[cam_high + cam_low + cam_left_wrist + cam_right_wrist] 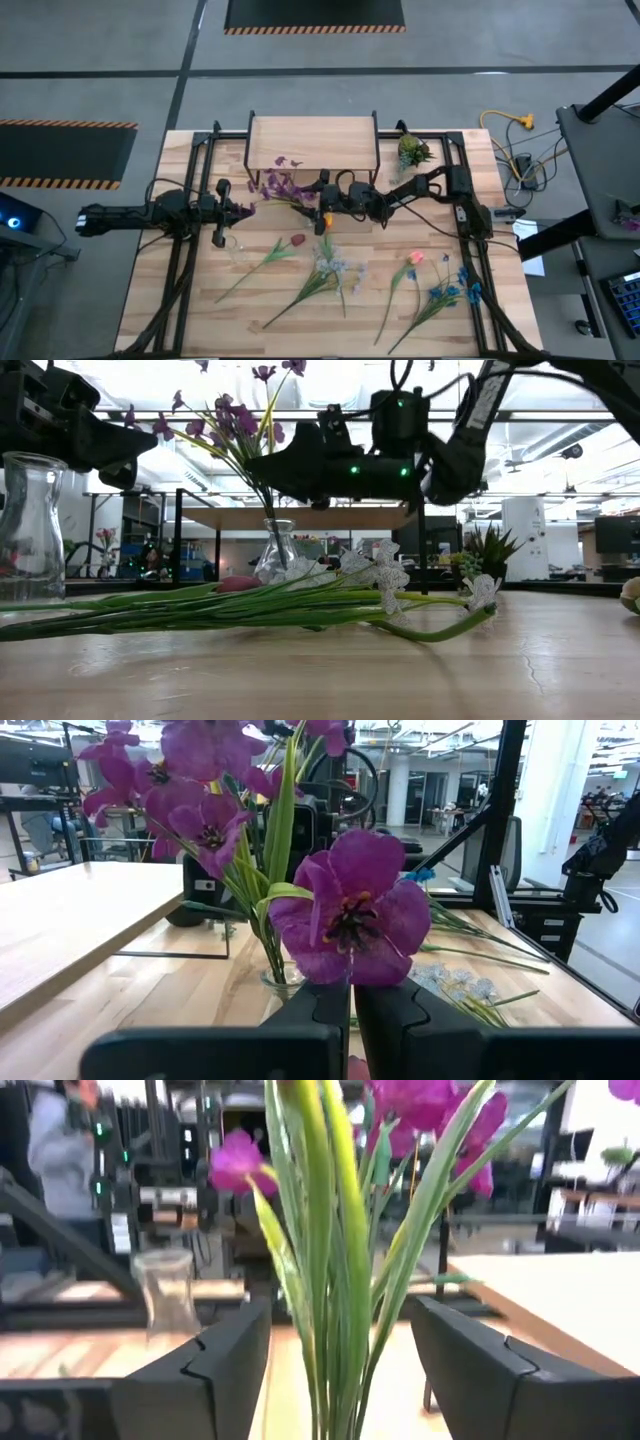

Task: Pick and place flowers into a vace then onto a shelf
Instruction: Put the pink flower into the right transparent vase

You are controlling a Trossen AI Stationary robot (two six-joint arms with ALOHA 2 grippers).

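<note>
A bunch of purple flowers [283, 186] [235, 425] stands with its stems in a small glass vase [277, 552] [280, 982] on the table in front of the shelf [312, 140]. My right gripper [318, 205] [340, 1370] is open, with one finger on each side of the green stems [330, 1280] above the vase and a gap showing on both sides. My left gripper [243, 210] [352, 1010] is shut and points at the bunch from the table's left. A purple flower head [350, 915] sits just past its fingertips. My left gripper is shut and level, coming from the table's left, with the purple flower head [352, 960] right at its fingertips. I cannot tell whether it touches the petals.
A second, empty glass vase [30, 525] [165, 1295] stands near my left gripper. Loose flowers lie on the near half of the table: dark red [297, 240], whitish [328, 265], pink-orange [412, 260], blue [450, 290]. A leafy sprig [412, 150] stands right of the shelf.
</note>
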